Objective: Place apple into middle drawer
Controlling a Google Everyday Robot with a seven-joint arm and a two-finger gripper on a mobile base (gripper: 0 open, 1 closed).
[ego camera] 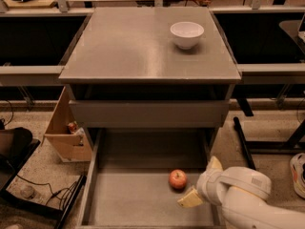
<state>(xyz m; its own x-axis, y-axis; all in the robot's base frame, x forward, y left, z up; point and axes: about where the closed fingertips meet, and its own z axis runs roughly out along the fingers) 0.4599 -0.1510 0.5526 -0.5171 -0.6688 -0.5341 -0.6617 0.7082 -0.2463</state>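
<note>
Pincer (202, 181) spread open
The pincer, low at right, points left with tan fingers (190, 199) parted; white wrist (233, 184) and forearm (269, 219) trail off to its right.
</note>
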